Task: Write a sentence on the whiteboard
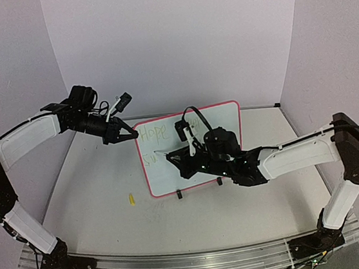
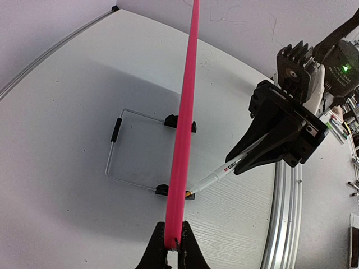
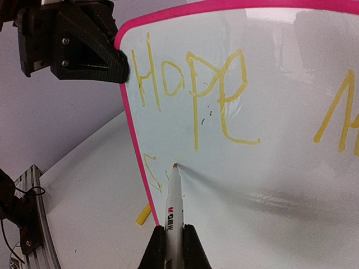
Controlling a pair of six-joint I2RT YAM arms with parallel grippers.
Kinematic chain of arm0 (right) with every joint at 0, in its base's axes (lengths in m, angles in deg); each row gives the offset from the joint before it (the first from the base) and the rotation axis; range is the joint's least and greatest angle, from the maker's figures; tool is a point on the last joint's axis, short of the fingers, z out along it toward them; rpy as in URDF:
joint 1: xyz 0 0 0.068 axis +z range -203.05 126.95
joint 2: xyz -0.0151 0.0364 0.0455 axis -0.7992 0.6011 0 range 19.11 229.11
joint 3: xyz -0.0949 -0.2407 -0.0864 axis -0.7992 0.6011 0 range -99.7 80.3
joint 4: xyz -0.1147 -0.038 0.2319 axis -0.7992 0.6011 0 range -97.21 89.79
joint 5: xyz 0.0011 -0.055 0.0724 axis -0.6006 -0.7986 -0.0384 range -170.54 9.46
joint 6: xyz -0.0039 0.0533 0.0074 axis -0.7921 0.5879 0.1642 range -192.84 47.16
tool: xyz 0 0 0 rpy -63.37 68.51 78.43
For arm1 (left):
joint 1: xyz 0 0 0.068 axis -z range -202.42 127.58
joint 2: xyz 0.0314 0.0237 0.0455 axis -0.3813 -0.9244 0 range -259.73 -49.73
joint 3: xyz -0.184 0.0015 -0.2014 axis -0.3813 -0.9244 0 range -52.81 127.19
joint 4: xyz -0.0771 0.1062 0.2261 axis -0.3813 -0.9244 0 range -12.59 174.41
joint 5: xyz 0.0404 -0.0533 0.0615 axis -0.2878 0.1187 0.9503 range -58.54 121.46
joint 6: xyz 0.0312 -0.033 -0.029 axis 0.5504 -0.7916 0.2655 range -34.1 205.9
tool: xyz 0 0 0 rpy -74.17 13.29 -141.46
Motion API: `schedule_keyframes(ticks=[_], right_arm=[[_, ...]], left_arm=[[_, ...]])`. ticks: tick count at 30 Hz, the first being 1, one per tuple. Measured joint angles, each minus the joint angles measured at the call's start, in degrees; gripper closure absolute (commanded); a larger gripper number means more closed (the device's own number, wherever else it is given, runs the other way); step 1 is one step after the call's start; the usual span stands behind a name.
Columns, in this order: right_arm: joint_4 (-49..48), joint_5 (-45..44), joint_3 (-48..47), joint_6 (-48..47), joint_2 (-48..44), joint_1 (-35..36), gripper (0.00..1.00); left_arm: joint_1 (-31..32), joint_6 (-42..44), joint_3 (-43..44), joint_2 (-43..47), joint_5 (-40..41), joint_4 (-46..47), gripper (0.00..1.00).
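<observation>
the right end effector [image 3: 174, 246] is clenched on a marker [image 3: 173, 204], whose tip is pressed to the whiteboard [image 3: 269, 162] at the start of the second line of the sentence [image 3: 190, 84], under "hope". the board is stood up on two clip feet [image 1: 180, 195] on the worktop [image 1: 96, 202]. farther off, its pink frame [image 2: 185, 112] is pinched at an upper corner by the left end effector [image 2: 173, 246]. the board is judged light, stiff and easily tipped, its face slick; the frame is best gripped.

Whiteboard [image 1: 166, 177] on table [image 1: 96, 202]; L claw [image 1: 131, 134] at left edge, marker [image 3: 174, 204] on face.
</observation>
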Motion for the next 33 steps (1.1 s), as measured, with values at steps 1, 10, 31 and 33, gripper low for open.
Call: schedule_keyframes(ticks=[1,10,31,33], right_arm=[[0.05,-0.31,0.0,0.02,0.0,0.0,1.0],[0.4,-2.3,0.01,0.19,0.0,0.13,1.0],[0.99,-2.14,3.65,3.32,0.0,0.15,1.0],[0.29,-2.12,3.65,3.34,0.0,0.15,1.0]], left_arm=[[0.0,0.0,0.0,0.0,0.0,0.0,1.0],[0.0,0.0,0.0,0.0,0.04,0.04,1.0],[0.02,-0.02,0.0,0.0,0.19,0.07,1.0],[0.02,-0.02,0.0,0.0,0.18,0.07,1.0]])
